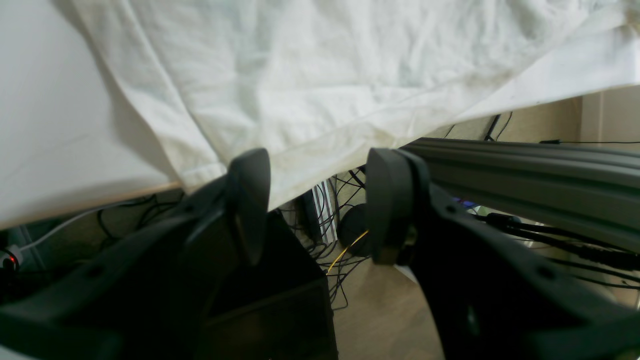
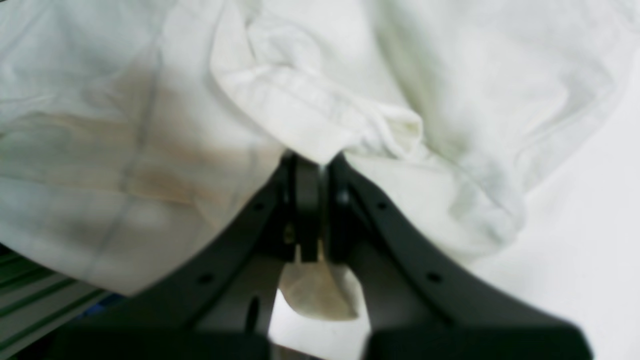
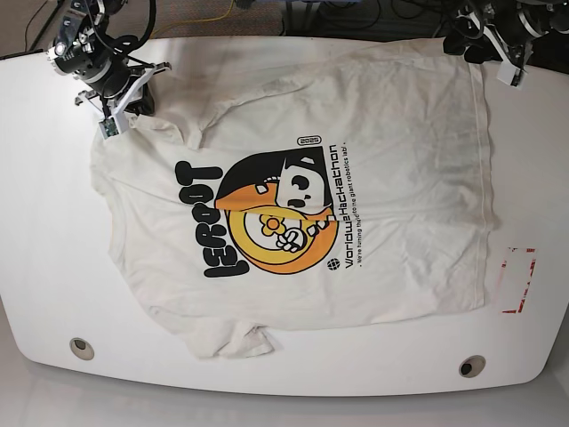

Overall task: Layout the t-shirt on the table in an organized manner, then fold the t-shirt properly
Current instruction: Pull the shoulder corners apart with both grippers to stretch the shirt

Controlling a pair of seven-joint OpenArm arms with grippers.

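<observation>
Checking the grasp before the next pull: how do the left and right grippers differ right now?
The left gripper is open, with the t-shirt hem hanging off the table edge just beyond its fingers; the right gripper is shut on a bunched fold of t-shirt. In the base view the left sits at the far right corner, the right at the far left. Both are black and at the shirt's far edge.

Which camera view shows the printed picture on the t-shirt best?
The base view: the whole t-shirt lies spread out, with the print fully visible. The left wrist view shows only plain white cloth at the table edge; the right wrist view shows blurred bunched cloth.
</observation>
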